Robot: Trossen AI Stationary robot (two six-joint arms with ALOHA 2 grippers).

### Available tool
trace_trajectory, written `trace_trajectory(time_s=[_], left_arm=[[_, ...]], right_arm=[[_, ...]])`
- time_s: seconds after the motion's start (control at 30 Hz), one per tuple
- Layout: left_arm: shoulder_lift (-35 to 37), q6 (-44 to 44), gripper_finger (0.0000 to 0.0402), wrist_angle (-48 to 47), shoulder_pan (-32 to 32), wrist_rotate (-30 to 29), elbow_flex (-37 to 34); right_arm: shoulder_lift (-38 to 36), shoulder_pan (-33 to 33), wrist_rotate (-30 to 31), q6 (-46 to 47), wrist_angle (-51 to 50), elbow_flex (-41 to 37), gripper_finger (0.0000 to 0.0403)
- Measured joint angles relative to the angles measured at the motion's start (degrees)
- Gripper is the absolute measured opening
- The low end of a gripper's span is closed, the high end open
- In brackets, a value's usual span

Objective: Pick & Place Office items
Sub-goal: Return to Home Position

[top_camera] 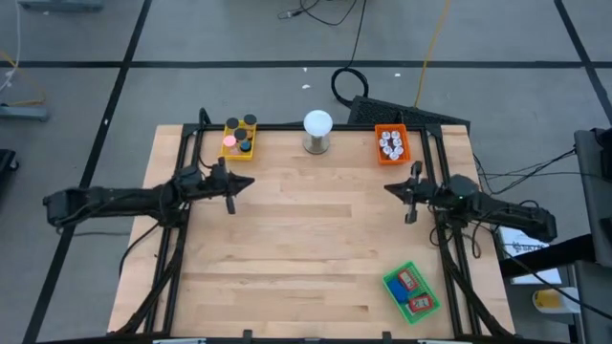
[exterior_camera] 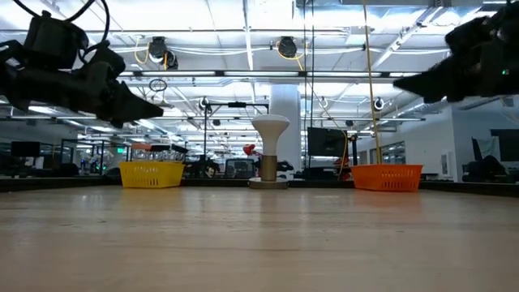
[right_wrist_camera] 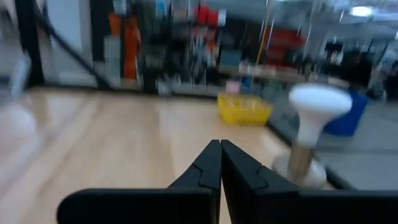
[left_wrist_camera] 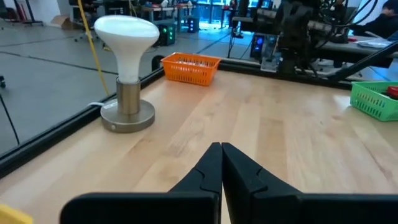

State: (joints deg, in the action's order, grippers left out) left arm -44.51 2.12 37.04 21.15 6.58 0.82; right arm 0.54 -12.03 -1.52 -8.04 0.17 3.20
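Over the table's two side edges, high view: my left pincer (top_camera: 229, 188) and right pincer (top_camera: 412, 196) face each other, well apart, with bare boards of the table (top_camera: 306, 248) between them. Neither carries anything.
- Off the left pincer's flank, near: yellow tray (top_camera: 241, 157) holding black and pink round pieces (top_camera: 231, 140).
- Off the right pincer's flank, near: orange tray (top_camera: 391, 127) holding whitish bits (top_camera: 390, 144).
- On the right pincer's other flank, farther off: green tray (top_camera: 386, 284) holding red and blue flat blocks (top_camera: 408, 281).
- A white lamp (top_camera: 317, 131) on a metal base stands between the yellow and orange trays.

Low view: both pincers hang well above the boards. Nothing lies under either.

Left wrist view: my fingers (left_wrist_camera: 211, 163) are pressed together tip to tip, nothing between them. The lamp is near, off to the side, with the orange tray beyond it. The green tray lies across the table and a red block shows inside it.

Right wrist view: fingers (right_wrist_camera: 210, 160) together here too, empty. The yellow tray is far ahead, the lamp nearer and to the side.

Judgement: no office item lies loose on the boards, so the sorting looks done and only the homing is left. To do it well:
- Keep both pincers together.
- Draw each arm straight back to its own side.
- Hold height above the tray rims.
- No swing toward the lamp.
- Keep the right arm off the green tray at its flank.
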Motion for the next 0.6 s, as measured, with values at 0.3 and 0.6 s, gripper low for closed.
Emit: trace_trajectory(time_s=[0.3, 0.6], left_arm=[[22.80, 1.24, 0.0005, -17.20, -0.64, -1.30, 0.03], [43.35, 1.33, 0.0015, -33.84, -3.29, -11.36, 0.02]], right_arm=[[-0.44, 0.11, -0.23, 3.47, -1.18, -0.48, 0.0000], [-0.42, 0.11, 2.46, 3.70, -1.12, -0.48, 0.0000]])
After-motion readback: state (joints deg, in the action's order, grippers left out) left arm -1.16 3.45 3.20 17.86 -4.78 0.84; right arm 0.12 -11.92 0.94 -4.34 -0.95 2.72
